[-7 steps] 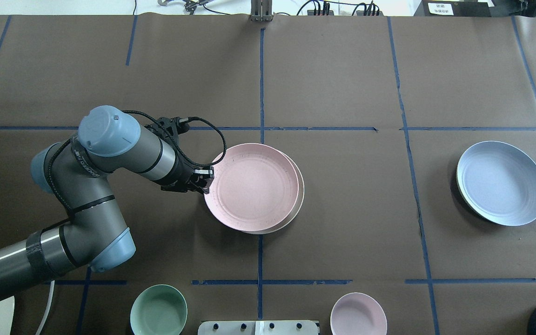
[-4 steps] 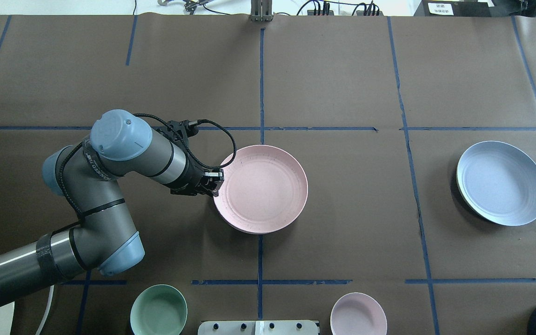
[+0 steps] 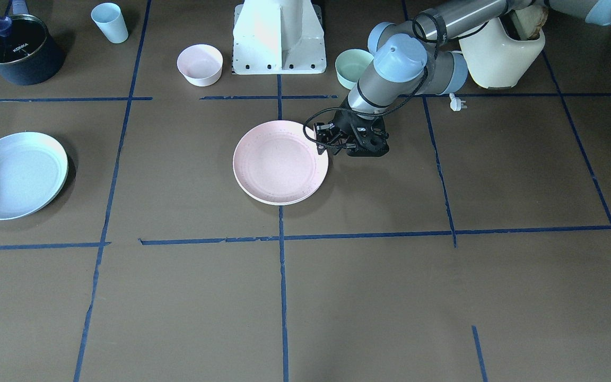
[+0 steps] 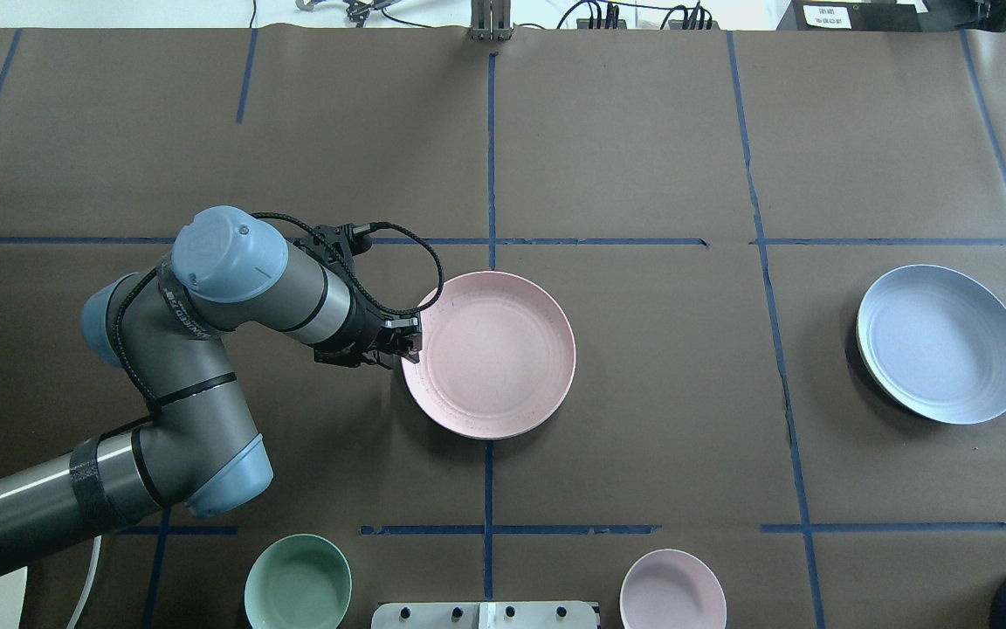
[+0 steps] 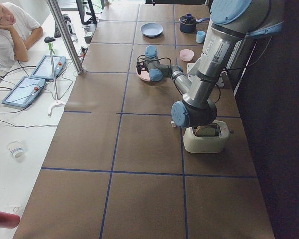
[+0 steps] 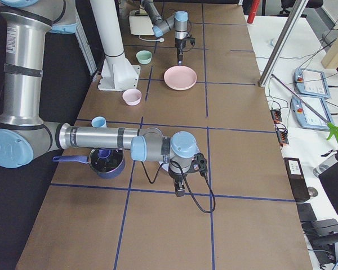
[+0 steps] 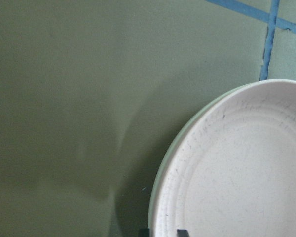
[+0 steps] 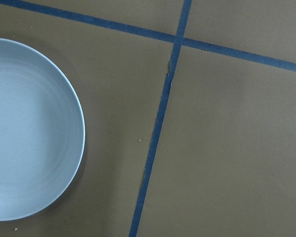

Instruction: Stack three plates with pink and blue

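Note:
The pale pink plate (image 4: 490, 354) lies on the cream-white plate at the table's middle. Of the cream-white plate only a thin rim (image 3: 282, 203) shows under it. My left gripper (image 4: 409, 342) is at the pink plate's left rim. In the left wrist view its fingertips (image 7: 181, 232) straddle that rim and are opening to release it. The pale blue plate (image 4: 942, 343) lies alone at the far right, and also shows in the right wrist view (image 8: 29, 128). My right gripper (image 6: 181, 191) hangs above the table beside it, seen only in the exterior right view, so I cannot tell its state.
A mint-green bowl (image 4: 298, 584) and a small pink bowl (image 4: 673, 590) stand near the robot base (image 3: 279, 37). A dark pot (image 3: 16, 50) and a pale blue cup (image 3: 110, 22) stand at the robot's right. A toaster (image 3: 502, 53) stands at its left.
My left gripper carried the pink plate to the right, from offset over the cream-white plate to centred on it, and the plate has settled down.

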### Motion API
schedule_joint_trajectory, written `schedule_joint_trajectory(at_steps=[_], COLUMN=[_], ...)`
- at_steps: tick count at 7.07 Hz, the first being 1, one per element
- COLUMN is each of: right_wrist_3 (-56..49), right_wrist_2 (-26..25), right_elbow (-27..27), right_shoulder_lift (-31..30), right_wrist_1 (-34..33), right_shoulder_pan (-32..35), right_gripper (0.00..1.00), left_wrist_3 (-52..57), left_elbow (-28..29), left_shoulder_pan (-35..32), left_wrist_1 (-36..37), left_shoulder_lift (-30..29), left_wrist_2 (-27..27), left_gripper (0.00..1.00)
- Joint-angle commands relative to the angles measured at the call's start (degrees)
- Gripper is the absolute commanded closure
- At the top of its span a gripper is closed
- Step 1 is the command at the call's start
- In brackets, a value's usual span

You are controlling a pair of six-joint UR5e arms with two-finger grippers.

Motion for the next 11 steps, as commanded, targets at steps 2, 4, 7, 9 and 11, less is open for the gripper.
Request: schedule_joint_trajectory(at_steps=[2, 4, 7, 9, 11], right_wrist_3=[0.19, 1.51, 5.45, 16.9, 39.45], right_wrist_2=[0.55, 3.1, 3.28, 3.2, 1.18], right_elbow=[0.0, 0.0, 0.61, 0.71, -5.22], right_shoulder_lift=[0.44, 0.44, 0.79, -0.51, -5.08], right_wrist_1=[2.79, 2.99, 3.51, 11.71, 38.78], right_shoulder_pan=[-0.09, -0.52, -2.1, -5.68, -13.76], right_gripper=[0.0, 0.0, 0.0, 0.0, 0.0], left_wrist_3=[22.1, 49.85, 82.01, 93.18, 93.32], left_elbow=[-4.57, -11.77, -14.1, -11.63, -11.37], left_shoulder_pan=[-10.12, -21.79, -46.56, -55.83, -56.04], left_wrist_1=[9.34, 22.25, 28.72, 28.81, 28.81], left_shoulder_lift=[6.1, 15.75, 34.73, 41.09, 41.37], left_wrist_2=[-5.13, -10.3, -18.47, -18.86, -18.86], left_gripper=[0.0, 0.0, 0.0, 0.0, 0.0])
